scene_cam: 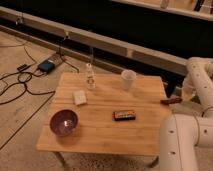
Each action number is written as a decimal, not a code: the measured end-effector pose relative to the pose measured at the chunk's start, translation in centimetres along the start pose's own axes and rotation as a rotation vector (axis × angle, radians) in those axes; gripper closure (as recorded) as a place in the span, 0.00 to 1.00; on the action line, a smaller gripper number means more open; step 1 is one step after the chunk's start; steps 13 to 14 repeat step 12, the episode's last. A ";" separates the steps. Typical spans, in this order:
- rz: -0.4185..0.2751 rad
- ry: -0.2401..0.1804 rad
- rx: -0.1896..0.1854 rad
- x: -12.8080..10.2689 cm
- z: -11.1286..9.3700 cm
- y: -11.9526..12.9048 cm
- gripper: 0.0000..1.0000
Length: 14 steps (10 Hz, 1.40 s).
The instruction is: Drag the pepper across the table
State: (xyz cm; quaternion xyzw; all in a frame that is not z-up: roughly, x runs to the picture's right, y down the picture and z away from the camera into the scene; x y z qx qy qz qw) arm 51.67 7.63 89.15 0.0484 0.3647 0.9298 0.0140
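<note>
Dark red and slender, part of the gripper held above right edge of pale plank table [100,135]. Rest of gripper just beside it at right of frame; finger state impossible to tell. Glossy purple bowl [64,122], white cup [128,79], black box [124,115] spread apart.

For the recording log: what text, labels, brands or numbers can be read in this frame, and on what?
No text can be read.
Black box: orange marks, too blurred to read.
Clear bottle: any label is illegible.
White cup, purple bowl: no print visible.
Gripper, at the table's right edge: no markings.
</note>
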 end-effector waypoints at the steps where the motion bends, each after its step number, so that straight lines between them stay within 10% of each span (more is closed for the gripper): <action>1: 0.000 0.000 0.000 0.0 0.0 0.0 0.34; 3: 0.000 0.000 0.000 0.0 0.0 0.0 0.20; 14: 0.000 0.000 0.000 0.0 0.0 0.0 0.20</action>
